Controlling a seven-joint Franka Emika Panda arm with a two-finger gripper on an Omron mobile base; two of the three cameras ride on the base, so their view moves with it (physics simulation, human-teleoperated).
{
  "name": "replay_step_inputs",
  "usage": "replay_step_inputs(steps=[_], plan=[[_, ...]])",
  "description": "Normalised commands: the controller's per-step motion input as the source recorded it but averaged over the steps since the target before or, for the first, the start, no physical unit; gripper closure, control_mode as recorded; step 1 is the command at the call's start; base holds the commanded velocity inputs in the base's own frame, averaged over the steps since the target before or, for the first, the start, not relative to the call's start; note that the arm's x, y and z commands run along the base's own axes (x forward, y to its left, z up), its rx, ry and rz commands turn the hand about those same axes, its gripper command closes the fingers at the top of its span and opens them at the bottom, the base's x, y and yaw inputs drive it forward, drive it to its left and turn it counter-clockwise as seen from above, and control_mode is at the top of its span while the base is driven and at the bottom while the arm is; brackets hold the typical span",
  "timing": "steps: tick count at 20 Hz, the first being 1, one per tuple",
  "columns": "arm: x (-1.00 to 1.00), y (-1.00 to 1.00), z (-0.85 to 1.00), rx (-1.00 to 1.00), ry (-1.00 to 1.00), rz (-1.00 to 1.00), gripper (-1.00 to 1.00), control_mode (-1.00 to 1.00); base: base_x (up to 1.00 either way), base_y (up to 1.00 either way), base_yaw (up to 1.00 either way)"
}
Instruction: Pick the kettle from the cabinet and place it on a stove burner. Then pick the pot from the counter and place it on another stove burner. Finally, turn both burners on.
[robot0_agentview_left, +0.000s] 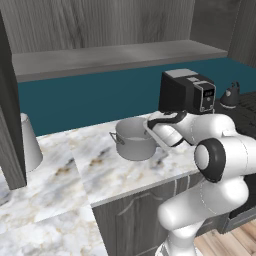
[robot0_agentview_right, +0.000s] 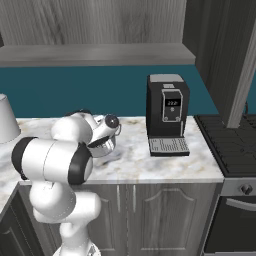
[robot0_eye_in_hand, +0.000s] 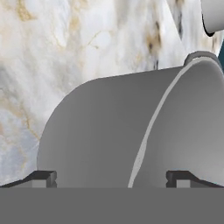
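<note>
Grey metal pot (robot0_eye_in_hand: 100, 131) | on marble counter (robot0_agentview_left: 100, 170) | upright, interior bare

I'm seeing my arm folding low through the centre right of the left base view, wrist bending forward; the gripper (robot0_eye_in_hand: 111, 177) is standing wide open, both fingertips (robot0_eye_in_hand: 43, 177) at the hand view's bottom.

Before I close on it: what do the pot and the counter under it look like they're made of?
The pot looks like brushed grey metal: even matte grey wall, thin pale rim, small loop handles. The counter looks like polished marble, or a marble-patterned surface: white with grey and brown veining. Being rendered, neither is certain.
</note>
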Motion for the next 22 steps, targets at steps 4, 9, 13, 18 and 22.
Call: replay_step_inputs(steps=[4, 9, 13, 18, 22], plan=[[0.01, 0.00, -0.17, -0.02, 0.00, -0.03, 1.00, -1.00, 0.00, 0.00, 0.00], [0.00, 0.00, -0.12, 0.00, 0.00, -0.01, 1.00, -1.00, 0.00, 0.00, 0.00], [0.00, 0.00, 0.00, -0.01, 0.01, 0.00, 1.00, -1.00, 0.00, 0.00, 0.00], [0.00, 0.00, 0.00, 0.00, 0.00, -0.01, 1.00, -1.00, 0.00, 0.00, 0.00], [0.00, 0.00, 0.00, 0.00, 0.00, -0.05, 1.00, -1.00, 0.00, 0.00, 0.00]])
